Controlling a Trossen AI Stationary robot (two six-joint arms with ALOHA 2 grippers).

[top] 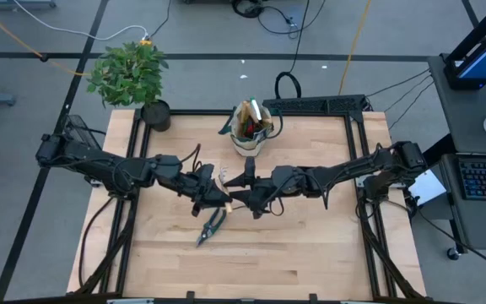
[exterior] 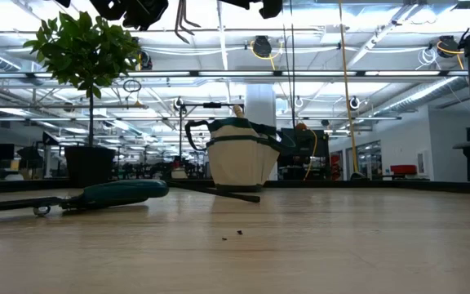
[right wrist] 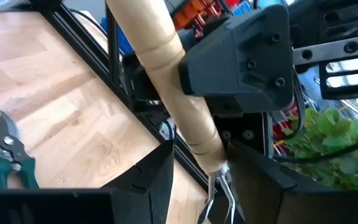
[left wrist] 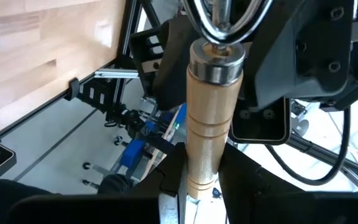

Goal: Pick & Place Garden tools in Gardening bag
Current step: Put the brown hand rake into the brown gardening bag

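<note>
Shears [top: 213, 226]: on the table at 6 o'clock of both grippers, loose.
Left gripper [top: 213, 189]: I see jaws clamped on the rake [left wrist: 211, 118] handle, raised at table centre.
Right gripper [top: 241, 191]: jaws part open round the rake's metal end.
Gardening bag [top: 251, 135]: 12 o'clock, well apart.
Risk: one-sided hold; an early release could drop the rake short.

Low down on the wood table [exterior: 317, 245], the beige gardening bag [exterior: 237, 162] sits dead center, green-handled pruning shears [exterior: 96, 196] lying flat at its 9 o'clock, potted plant [exterior: 86, 90] further back around 10 o'clock.
</note>
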